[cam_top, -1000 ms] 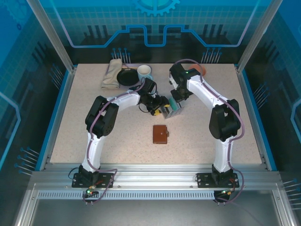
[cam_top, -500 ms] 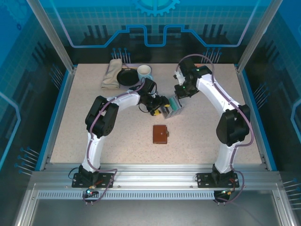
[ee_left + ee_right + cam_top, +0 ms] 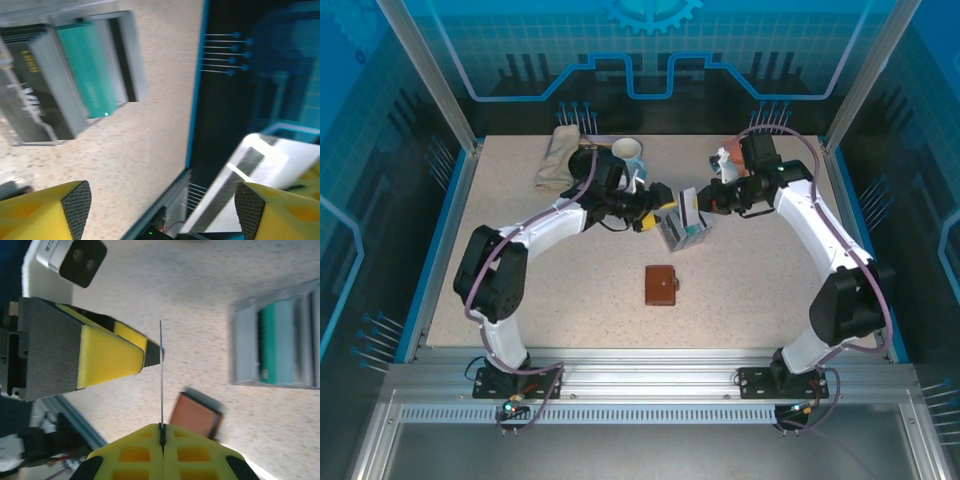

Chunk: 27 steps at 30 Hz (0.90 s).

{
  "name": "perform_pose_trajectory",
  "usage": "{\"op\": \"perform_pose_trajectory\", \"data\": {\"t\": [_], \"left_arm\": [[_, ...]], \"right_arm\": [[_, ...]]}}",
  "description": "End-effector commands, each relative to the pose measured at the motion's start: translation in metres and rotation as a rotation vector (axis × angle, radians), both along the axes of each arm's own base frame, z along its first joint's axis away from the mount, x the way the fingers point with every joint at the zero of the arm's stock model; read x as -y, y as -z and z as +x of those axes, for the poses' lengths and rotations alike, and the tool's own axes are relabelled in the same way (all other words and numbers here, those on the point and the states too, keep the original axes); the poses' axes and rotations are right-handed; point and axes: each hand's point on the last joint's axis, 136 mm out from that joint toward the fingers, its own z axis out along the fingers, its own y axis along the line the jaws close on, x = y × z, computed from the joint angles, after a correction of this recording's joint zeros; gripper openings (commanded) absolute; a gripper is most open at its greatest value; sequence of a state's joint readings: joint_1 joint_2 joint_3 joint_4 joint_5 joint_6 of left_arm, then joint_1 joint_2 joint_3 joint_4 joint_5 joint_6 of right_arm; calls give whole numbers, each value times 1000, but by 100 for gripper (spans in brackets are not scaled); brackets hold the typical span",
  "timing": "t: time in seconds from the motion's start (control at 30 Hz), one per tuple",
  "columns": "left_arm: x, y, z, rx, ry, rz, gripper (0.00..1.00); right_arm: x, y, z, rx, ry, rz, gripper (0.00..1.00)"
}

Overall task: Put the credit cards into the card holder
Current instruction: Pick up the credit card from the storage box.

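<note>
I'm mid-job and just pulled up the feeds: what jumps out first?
The right gripper pinches a thin card edge-on above the table, with the open left gripper close beside it. Next to them stands the grey tray holding a teal card. The brown card holder lies shut mid-table.

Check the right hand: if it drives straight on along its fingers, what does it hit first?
Likely a yellow finger of the left hand: it sits right beside the edge-on credit card pinched in the right hand. Depth is unclear, so the card itself might slide past.
</note>
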State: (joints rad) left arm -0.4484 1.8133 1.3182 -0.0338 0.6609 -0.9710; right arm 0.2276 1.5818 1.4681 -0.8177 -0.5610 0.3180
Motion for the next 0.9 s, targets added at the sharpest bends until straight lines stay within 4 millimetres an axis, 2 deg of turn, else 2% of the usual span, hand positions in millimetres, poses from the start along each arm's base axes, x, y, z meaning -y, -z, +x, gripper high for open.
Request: {"op": "perform_pose_trajectory", "data": {"t": [0.0, 0.1, 0.23, 0.43, 0.53, 0.77, 0.83, 0.87], "left_arm": [[9, -36, -11, 79, 96, -117, 80], [16, -51, -16, 110, 149, -174, 80], [26, -70, -22, 146, 212, -244, 75], [27, -88, -30, 174, 241, -290, 40], [26, -94, -33, 178, 249, -303, 31], [27, -96, -33, 163, 250, -315, 9], [27, -96, -34, 159, 251, -317, 6], [27, -97, -33, 159, 248, -319, 5]], "right_arm": [[-12, -26, -8, -7, -28, 184, 6], [-18, -33, -11, -13, -47, 242, 6], [-18, -30, -9, -19, -46, 248, 6], [3, -5, 2, -50, 55, 175, 7], [8, -4, 5, -60, 78, 220, 7], [3, -13, 0, -53, 46, 263, 10], [1, -17, -2, -52, 32, 289, 15], [-2, -18, -3, -53, 20, 302, 22]]}}
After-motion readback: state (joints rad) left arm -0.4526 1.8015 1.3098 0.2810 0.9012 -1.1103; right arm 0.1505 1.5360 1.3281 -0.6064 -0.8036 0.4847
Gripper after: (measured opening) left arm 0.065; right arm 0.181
